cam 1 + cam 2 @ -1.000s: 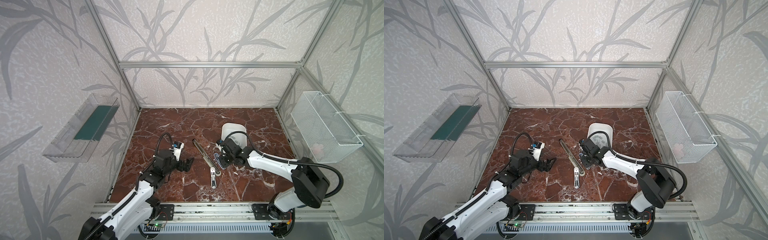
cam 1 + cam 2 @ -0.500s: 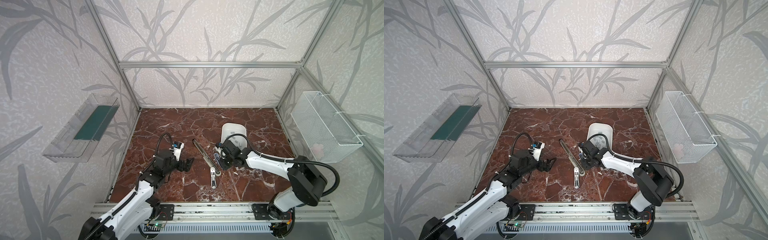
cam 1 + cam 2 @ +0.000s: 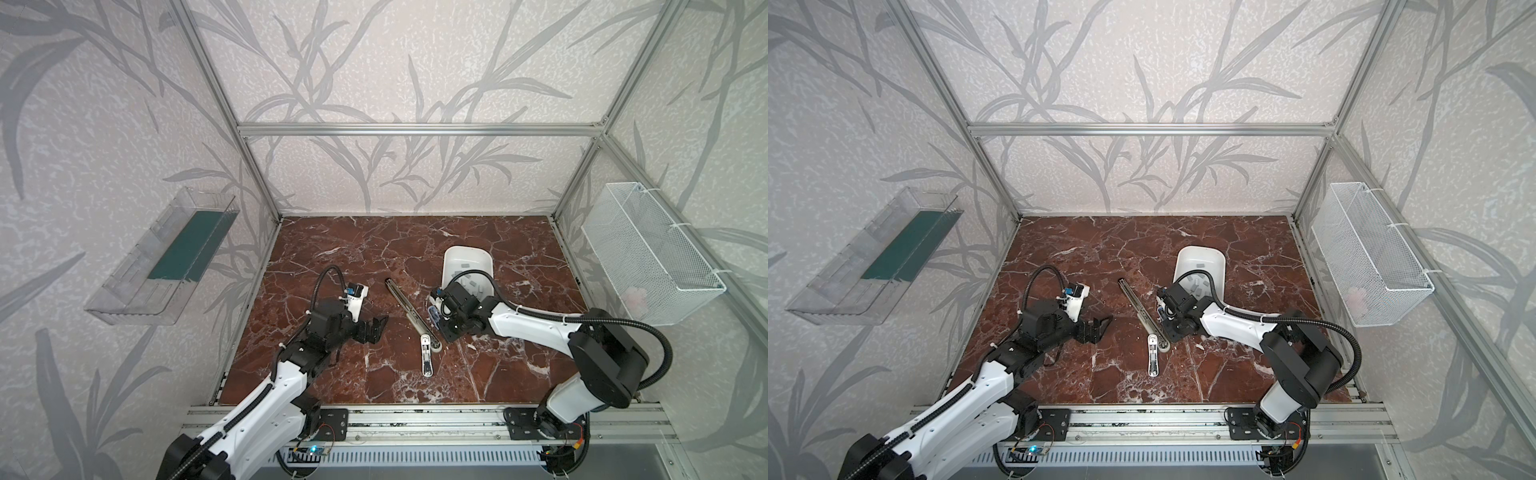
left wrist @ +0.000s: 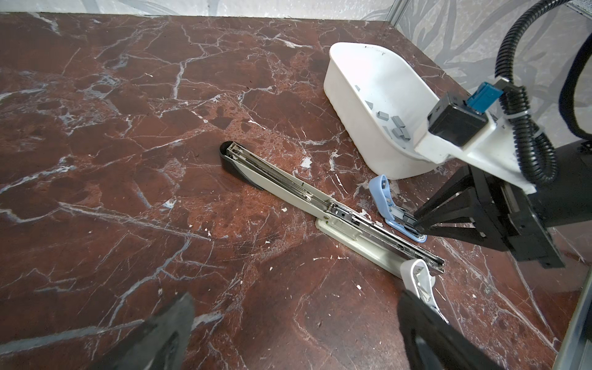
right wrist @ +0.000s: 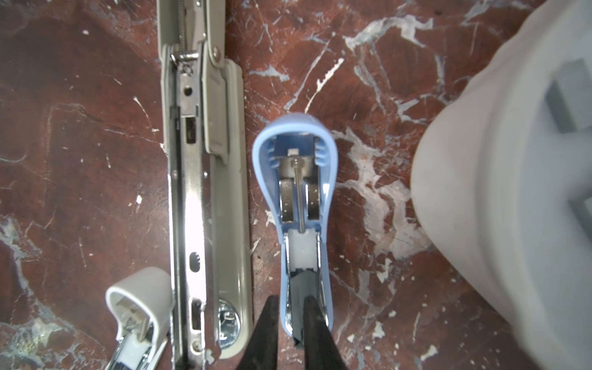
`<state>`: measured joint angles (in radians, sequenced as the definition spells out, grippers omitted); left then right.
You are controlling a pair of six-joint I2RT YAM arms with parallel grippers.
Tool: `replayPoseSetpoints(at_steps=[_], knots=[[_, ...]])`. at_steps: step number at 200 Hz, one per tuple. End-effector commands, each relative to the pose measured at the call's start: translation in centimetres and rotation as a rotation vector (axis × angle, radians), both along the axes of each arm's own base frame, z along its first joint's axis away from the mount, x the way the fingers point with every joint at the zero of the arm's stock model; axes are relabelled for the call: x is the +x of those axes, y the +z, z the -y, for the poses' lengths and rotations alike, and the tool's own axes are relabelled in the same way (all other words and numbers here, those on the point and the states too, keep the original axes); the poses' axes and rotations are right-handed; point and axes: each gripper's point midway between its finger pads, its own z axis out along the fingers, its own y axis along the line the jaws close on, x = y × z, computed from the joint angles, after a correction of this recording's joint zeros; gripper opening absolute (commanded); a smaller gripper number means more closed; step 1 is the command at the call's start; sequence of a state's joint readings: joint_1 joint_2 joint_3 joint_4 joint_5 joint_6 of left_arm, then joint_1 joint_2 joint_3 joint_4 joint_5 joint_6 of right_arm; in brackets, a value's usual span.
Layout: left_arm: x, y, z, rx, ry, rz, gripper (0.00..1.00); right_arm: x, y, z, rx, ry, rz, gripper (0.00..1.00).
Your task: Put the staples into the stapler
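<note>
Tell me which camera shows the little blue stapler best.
The right wrist view: the blue stapler fills the middle, lying open, its spring and channel plain, the right claw at its end. The left wrist view shows it side-on, smaller. In both top views it is a blue sliver.

Even soft light; glare on long stapler (image 5: 189,205); blue stapler (image 5: 294,198) sharp, white bin (image 5: 512,192) blurred; top-view edges bowed.

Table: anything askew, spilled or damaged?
No spill: the staples sit in the bin. The white stapler lies crooked at the long stapler's end. The table is scuffed, with pale flecks around the blue stapler.
</note>
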<state>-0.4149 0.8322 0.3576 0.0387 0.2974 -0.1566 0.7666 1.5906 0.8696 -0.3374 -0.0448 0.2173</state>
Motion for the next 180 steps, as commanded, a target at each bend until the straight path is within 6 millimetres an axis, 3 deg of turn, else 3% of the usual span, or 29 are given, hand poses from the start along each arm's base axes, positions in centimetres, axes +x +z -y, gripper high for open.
replayPoseSetpoints(at_steps=[1, 89, 180], knots=[[0.01, 0.17, 0.08, -0.005, -0.01, 0.015, 0.99, -0.43, -0.65, 0.07, -0.008, 0.009, -0.016, 0.18], [-0.03, 0.12, 0.14, -0.005, -0.014, 0.014, 0.99, -0.54, -1.17, -0.01, -0.014, 0.009, -0.035, 0.18], [-0.03, 0.16, 0.14, -0.008, -0.013, 0.014, 0.99, -0.42, -0.85, -0.09, -0.007, 0.007, -0.026, 0.08]])
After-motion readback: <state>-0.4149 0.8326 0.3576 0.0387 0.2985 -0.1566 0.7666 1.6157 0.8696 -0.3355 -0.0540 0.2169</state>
